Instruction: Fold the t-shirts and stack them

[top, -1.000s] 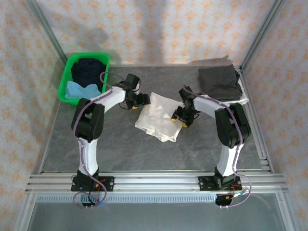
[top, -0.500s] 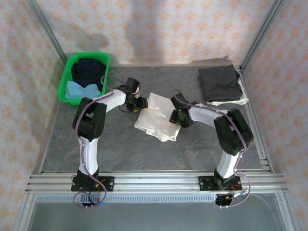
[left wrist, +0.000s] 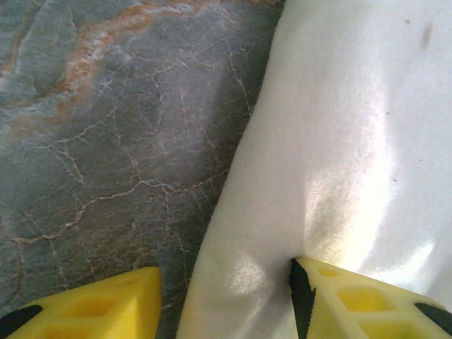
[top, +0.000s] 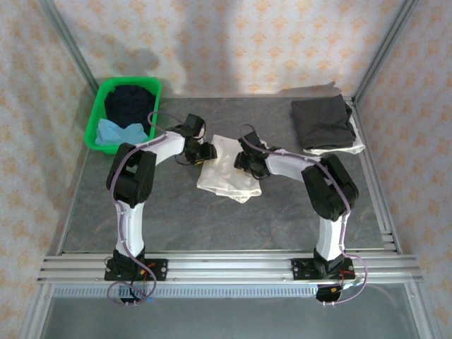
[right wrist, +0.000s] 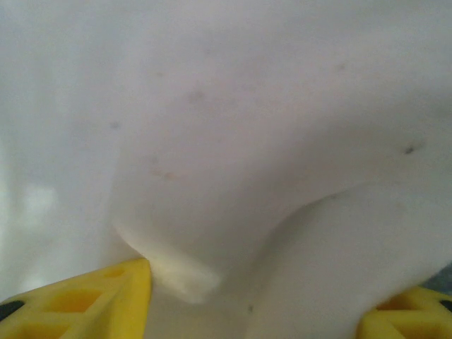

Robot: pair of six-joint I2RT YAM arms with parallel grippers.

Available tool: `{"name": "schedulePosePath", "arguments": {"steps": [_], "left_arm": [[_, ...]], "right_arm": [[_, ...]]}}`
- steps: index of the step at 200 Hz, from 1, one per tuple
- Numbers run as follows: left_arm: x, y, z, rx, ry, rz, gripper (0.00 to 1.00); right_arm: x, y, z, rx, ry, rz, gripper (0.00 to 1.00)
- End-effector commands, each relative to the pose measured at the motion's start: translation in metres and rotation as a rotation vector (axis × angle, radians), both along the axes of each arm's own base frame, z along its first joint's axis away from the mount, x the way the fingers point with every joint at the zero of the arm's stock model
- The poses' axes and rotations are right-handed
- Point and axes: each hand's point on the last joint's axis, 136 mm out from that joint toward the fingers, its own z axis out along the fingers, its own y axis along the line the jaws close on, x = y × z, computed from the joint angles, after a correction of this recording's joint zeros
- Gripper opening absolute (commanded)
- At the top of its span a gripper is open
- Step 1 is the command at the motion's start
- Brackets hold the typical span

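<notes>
Off-white t-shirt: lies partly folded on the counter, right of the green basket and nearer the arm bases than it. A few small dark specks show on the cloth in both wrist views.

Left pincer: low at the shirt edge that faces the basket. Released, jaws apart and straddling that edge. One finger is on bare counter, the other on cloth. Nothing is clamped.

Right pincer: over the shirt's middle, farther from the basket than the left one. Jaws stand wide apart with a raised fold of cloth between them. One finger touches the end of that fold; the jaws are not closed on it.

Dark grey t-shirt: folded flat, well apart from the basket at the opposite side of the counter.

Dark navy t-shirt and light blue t-shirt: bunched inside the basket, touching each other.
</notes>
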Motion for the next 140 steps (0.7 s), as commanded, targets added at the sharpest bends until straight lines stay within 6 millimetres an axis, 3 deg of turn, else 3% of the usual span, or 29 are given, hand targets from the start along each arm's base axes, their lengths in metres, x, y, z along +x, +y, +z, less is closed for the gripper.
{"name": "schedulePosePath", "arguments": {"steps": [1, 32, 58, 90, 117, 140], "left_arm": [[-0.029, -0.005, -0.018, 0.001, 0.101, -0.046, 0.52], [-0.03, 0.001, -0.019, 0.011, 0.108, -0.04, 0.51], [-0.03, 0.001, -0.019, 0.009, 0.108, -0.031, 0.51], [-0.029, 0.001, -0.018, 0.009, 0.106, -0.027, 0.5], [-0.029, 0.0, -0.017, 0.003, 0.099, -0.017, 0.5], [-0.029, 0.0, -0.018, -0.001, 0.094, -0.004, 0.49]], "right_arm": [[-0.007, -0.026, -0.006, -0.144, 0.041, -0.054, 0.61], [-0.01, -0.032, -0.002, -0.179, 0.058, -0.057, 0.61], [-0.011, -0.029, -0.014, -0.197, 0.093, -0.042, 0.59], [-0.014, -0.015, -0.023, -0.165, 0.115, -0.002, 0.57], [-0.015, 0.01, -0.028, -0.082, 0.119, 0.05, 0.53], [-0.012, 0.025, -0.03, -0.025, 0.116, 0.083, 0.38]]}}
